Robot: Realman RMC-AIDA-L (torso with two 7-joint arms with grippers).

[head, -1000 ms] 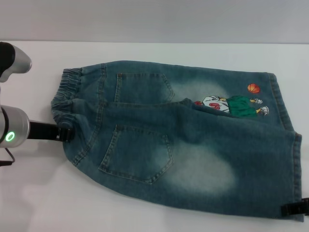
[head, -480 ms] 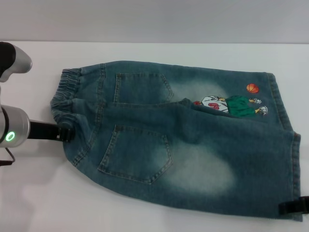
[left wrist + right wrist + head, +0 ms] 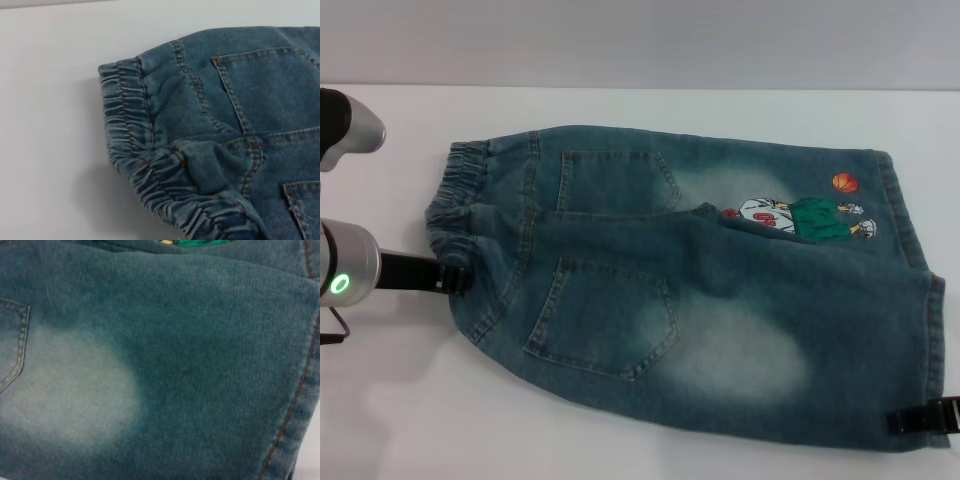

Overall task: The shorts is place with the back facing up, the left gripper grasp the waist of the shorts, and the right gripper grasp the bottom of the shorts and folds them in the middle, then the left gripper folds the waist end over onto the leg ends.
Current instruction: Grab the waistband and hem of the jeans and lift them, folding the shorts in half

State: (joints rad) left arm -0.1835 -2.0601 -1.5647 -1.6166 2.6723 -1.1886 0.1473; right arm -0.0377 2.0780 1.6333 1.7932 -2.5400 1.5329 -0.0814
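Left gripper [image 3: 457, 274] touches shorts [image 3: 700, 290] waist [image 3: 455, 195], mid-left; right gripper [image 3: 918, 420] at hem, lower right; jaws' state unclear.

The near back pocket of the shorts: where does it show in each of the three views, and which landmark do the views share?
Head view: the near back pocket lies left of centre on the shorts.
Left wrist view: only its stitched corner shows, at the lower right edge.
Right wrist view: only its edge shows, at the left border.
Shared landmark: the pocket's orange stitching.
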